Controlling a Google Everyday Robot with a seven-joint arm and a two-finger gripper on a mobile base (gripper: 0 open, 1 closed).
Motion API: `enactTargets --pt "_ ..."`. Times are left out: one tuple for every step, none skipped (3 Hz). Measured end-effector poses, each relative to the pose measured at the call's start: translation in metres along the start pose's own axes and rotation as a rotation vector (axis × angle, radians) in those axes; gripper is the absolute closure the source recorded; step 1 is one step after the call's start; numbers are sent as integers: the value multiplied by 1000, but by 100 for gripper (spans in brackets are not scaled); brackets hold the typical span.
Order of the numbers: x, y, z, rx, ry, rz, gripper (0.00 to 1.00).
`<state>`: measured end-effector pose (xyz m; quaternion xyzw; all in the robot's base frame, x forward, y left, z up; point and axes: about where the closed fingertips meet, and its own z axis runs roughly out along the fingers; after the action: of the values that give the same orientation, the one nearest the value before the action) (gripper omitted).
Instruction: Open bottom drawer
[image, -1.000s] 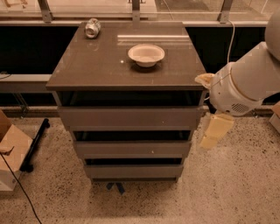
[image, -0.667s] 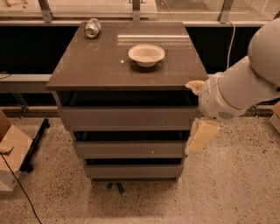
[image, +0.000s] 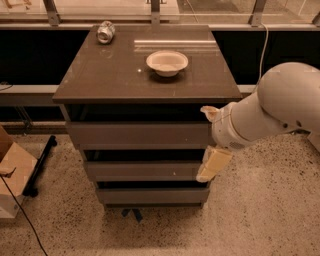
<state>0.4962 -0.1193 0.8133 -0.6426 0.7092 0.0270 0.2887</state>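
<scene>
A grey-brown cabinet holds three stacked handleless drawers. The bottom drawer (image: 152, 195) is the lowest and narrowest front, and it is shut just above the floor. My gripper (image: 203, 144) is at the right edge of the cabinet, level with the top and middle drawer fronts. Its cream fingers are spread apart: one fingertip (image: 207, 112) is beside the top drawer's upper corner, and the other finger hangs over the right end of the middle drawer (image: 145, 170). It holds nothing and is above the bottom drawer. My white arm (image: 272, 110) reaches in from the right.
A white bowl (image: 167, 62) and a crushed can (image: 105, 32) sit on the cabinet top (image: 100, 75). A cardboard box (image: 12, 170) and a black bar (image: 40, 165) lie on the speckled floor at the left. A dark wall and a ledge are behind.
My arm has swung left and slightly down. It has brought the gripper from beside the cabinet to over the right ends of the drawer fronts. The drawers have not moved.
</scene>
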Motion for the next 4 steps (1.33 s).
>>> enactTargets --pt "5 -1 31 -14 -38 19 0" --pt "6 -1 33 -15 -39 21 0" --pt "8 7 50 -24 -47 55 0" --pt "13 21 77 -31 -57 69 0"
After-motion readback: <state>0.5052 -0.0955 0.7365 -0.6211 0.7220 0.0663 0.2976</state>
